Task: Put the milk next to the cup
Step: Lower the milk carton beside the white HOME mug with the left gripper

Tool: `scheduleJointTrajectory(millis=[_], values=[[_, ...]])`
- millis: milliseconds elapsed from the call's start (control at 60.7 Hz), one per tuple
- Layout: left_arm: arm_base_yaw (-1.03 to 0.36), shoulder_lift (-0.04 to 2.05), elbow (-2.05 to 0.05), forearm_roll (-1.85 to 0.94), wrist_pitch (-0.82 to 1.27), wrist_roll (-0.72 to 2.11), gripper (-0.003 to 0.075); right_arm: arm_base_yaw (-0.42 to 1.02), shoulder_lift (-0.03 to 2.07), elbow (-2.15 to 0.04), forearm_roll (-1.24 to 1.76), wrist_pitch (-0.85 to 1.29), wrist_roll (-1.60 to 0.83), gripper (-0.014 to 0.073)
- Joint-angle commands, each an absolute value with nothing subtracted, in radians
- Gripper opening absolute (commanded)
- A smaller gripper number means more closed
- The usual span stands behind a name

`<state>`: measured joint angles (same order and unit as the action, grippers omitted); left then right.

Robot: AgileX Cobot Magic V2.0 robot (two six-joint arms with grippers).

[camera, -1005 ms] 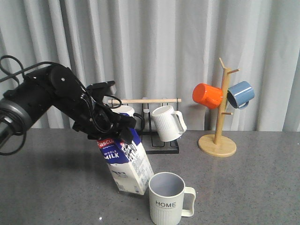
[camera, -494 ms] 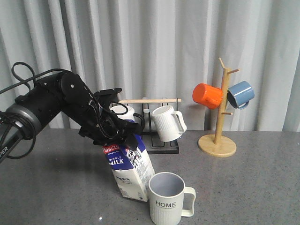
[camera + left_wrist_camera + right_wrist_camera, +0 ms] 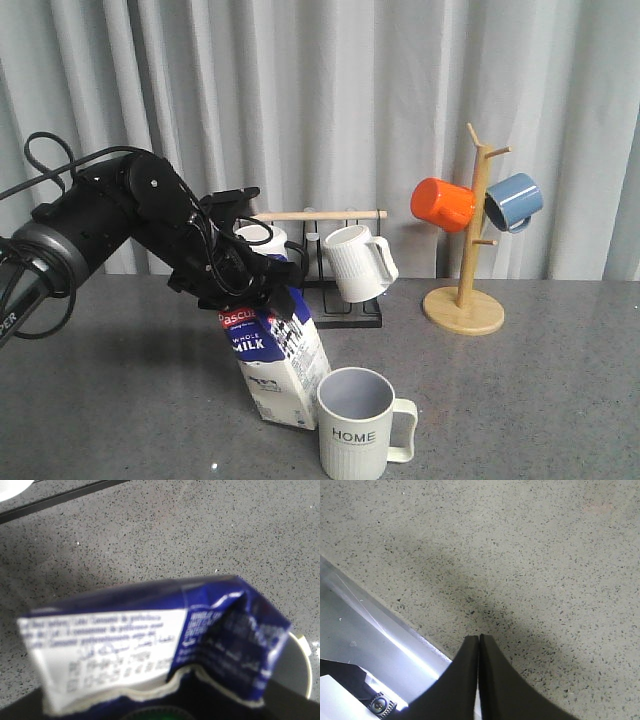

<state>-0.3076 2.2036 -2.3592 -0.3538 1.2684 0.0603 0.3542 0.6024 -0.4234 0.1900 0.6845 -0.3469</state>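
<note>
The blue-and-white milk carton (image 3: 278, 362) stands tilted on the grey table, its base touching down just left of and behind the cup. My left gripper (image 3: 250, 285) holds the carton's gable top. The cream ribbed cup (image 3: 357, 425) with the word "HOME" stands at the front, handle to the right. In the left wrist view the carton (image 3: 150, 640) fills the lower half of the frame and part of the cup's rim (image 3: 305, 665) shows beside it. My right gripper (image 3: 479, 640) is shut and empty above the table near its edge; it is out of the front view.
A black rack (image 3: 330, 290) with a wooden bar holds two white mugs behind the carton. A wooden mug tree (image 3: 465, 290) at the right back carries an orange mug (image 3: 442, 204) and a blue mug (image 3: 514, 202). A metal table edge (image 3: 375, 630) shows in the right wrist view.
My left arm has moved right with the carton and stood it more upright, its base settling closer to the cup. Little moved in the last half second.
</note>
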Motion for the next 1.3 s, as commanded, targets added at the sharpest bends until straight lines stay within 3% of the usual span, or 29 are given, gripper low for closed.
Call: scheduleJointTrajectory(millis=[0, 379, 840, 1285], values=[[-0.311, 2.14, -2.387, -0.391, 1.249, 0.052, 0.0423, 0.352, 0.603, -0.451, 0.197, 0.63, -0.345, -0.0005], [-0.311, 2.14, -2.387, -0.393, 1.249, 0.026, 0.0433, 0.352, 0.603, -0.451, 0.197, 0.63, -0.345, -0.0005], [-0.31, 2.135, -2.387, -0.401, 1.249, 0.008, 0.0561, 0.352, 0.603, -0.451, 0.197, 0.63, -0.345, -0.0005], [-0.31, 2.057, -2.387, -0.403, 1.249, 0.006, 0.0564, 0.352, 0.603, -0.451, 0.197, 0.63, -0.345, -0.0005]])
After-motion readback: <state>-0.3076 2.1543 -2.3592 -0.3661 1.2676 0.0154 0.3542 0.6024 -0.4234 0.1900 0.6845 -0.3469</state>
